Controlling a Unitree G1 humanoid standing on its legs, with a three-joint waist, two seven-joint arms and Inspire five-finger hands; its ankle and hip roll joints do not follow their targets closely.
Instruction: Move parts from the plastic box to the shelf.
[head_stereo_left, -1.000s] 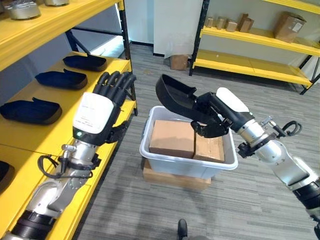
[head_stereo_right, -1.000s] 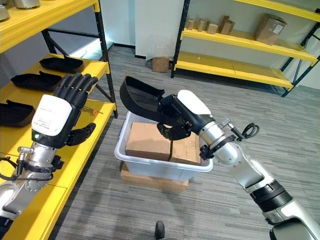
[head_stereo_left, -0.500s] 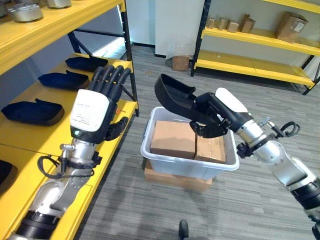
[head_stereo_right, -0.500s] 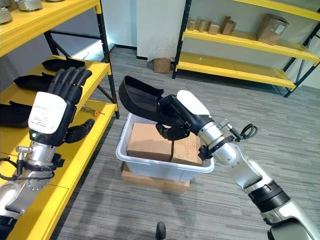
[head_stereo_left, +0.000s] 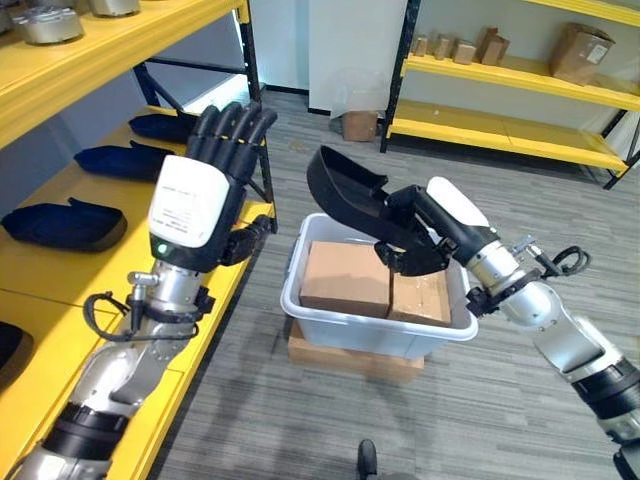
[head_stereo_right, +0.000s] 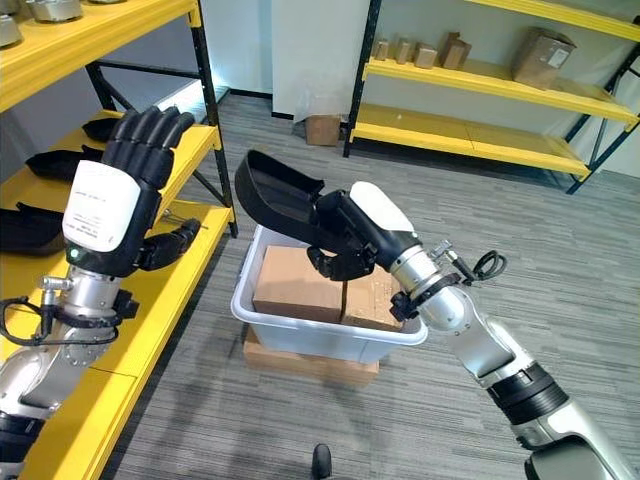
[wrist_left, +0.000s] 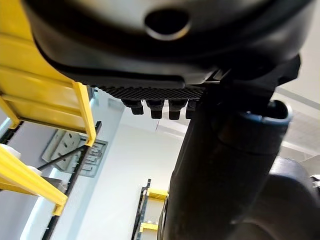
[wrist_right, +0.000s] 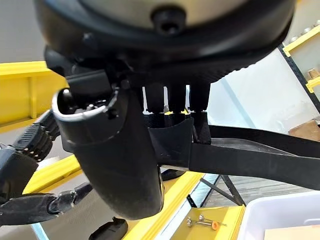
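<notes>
Raised slightly since before, the left hand (head_stereo_left: 195, 205) stands open and empty by the shelf (head_stereo_left: 190, 300). The right hand (head_stereo_left: 420, 235) clasps a black part (head_stereo_left: 345, 190) above the box (head_stereo_left: 375, 335); carry it level, clearing the upright.

Plastic box (head_stereo_left: 330, 330) stands right of shelf (head_stereo_left: 60, 270), cartons (head_stereo_left: 345, 278) inside.

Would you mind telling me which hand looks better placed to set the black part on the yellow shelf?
Probably the right hand: it is already shut on the black part, held above the plastic box. The left hand is open and empty, raised beside the yellow shelf.
</notes>
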